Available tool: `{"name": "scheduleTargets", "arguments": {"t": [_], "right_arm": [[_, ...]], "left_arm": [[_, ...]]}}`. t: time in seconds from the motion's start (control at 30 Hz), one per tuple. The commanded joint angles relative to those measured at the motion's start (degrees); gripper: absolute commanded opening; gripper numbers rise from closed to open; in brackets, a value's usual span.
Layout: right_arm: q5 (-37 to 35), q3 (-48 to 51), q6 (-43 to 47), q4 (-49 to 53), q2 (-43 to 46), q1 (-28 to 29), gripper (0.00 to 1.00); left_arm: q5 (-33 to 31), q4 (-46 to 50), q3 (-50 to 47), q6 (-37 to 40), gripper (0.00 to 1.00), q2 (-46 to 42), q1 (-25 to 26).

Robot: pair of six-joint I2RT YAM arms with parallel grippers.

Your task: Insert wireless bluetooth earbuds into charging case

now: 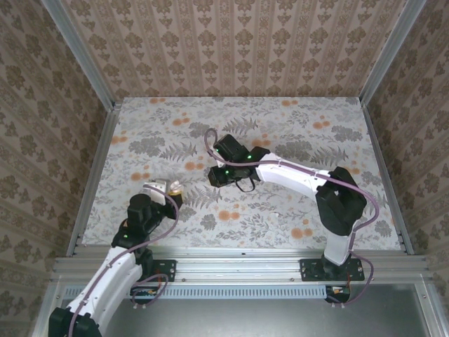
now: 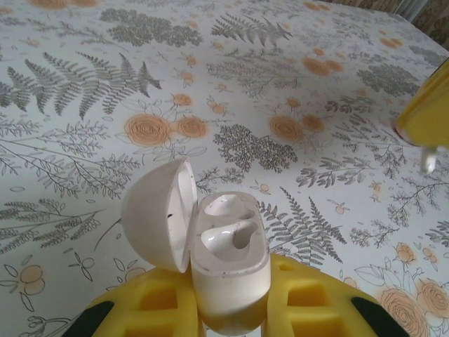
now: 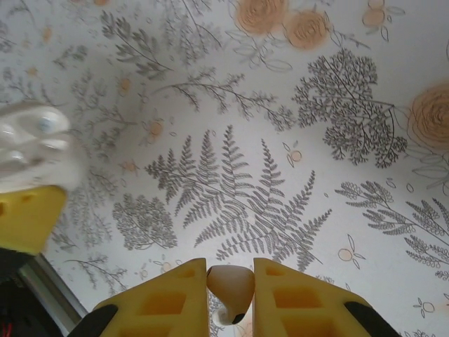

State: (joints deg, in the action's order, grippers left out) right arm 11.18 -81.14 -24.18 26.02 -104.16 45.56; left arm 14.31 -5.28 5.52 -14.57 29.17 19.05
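Observation:
The charging case (image 2: 230,270) is a small white pod with its lid (image 2: 156,216) flipped open to the left. Both of its wells look empty. My left gripper (image 2: 230,282) is shut on the case body, holding it upright above the table. In the top view the case (image 1: 154,187) sits at the left gripper (image 1: 161,191), near the front left. One pale earbud (image 3: 231,284) is pinched between the yellow fingers of my right gripper (image 3: 231,272), stem pointing down. The right gripper (image 1: 219,174) hovers mid-table, right of the case and apart from it.
The table is covered with a floral cloth (image 1: 280,126) printed with grey ferns and orange flowers. Patterned walls and metal rails (image 1: 91,175) box in the work area. The left gripper and case appear blurred at the left edge (image 3: 31,151) of the right wrist view.

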Motion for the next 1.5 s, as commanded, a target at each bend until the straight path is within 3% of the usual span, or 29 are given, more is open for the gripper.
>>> {"name": "scheduleTargets", "arguments": {"t": [0.0, 0.43, 1.0, 1.47], "right_arm": [[1.8, 0.3, 0.7, -2.1, 2.1, -0.3, 0.18], [7.7, 0.2, 5.0, -11.5, 3.2, -0.3, 0.15], [20.8, 8.4, 10.4, -32.1, 4.6, 0.2, 0.14], [23.0, 9.3, 17.0, -34.7, 3.6, 1.6, 0.14]], "left_arm": [[2.8, -4.3, -1.0, -0.8, 0.00, 0.8, -0.6], [8.6, -9.1, -1.5, 2.6, 0.00, 4.4, -1.1], [15.7, -15.8, -2.3, 8.5, 0.00, 3.8, -0.9], [16.9, -15.5, -2.9, 9.5, 0.00, -1.4, 0.1]]}}
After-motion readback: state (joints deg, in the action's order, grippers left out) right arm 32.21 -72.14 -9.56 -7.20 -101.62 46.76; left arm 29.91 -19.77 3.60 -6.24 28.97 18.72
